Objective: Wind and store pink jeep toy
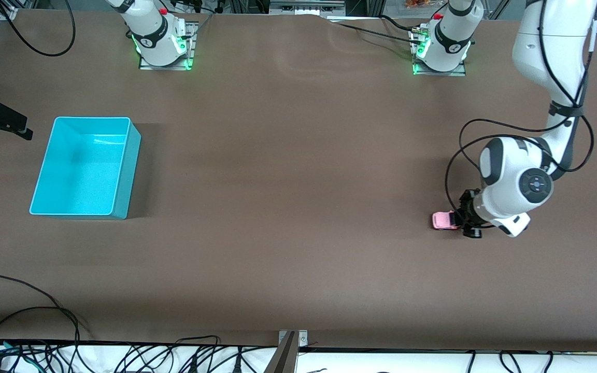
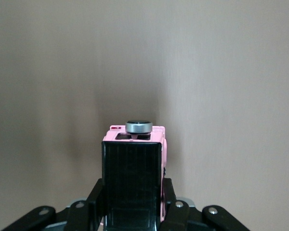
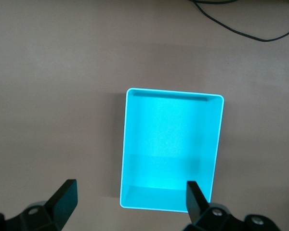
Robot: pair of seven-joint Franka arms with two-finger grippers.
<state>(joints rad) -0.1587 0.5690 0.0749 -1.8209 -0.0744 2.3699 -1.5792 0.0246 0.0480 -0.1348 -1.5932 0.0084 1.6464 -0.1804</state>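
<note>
At the left arm's end of the table point(image 1: 298, 207), the pink jeep toy point(image 1: 444, 220) was pinched between the left gripper point(image 1: 463, 219) fingers, its rear hidden by them. Over the turquoise bin point(image 3: 130, 144), the right gripper point(image 3: 130, 204) was held spread, fingertips in view

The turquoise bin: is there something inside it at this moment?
Nothing shows inside the turquoise bin: only its bare floor and walls, and no part is covered. The pink jeep toy hangs above the table toward the left arm's end, clamped by the left gripper.
</note>
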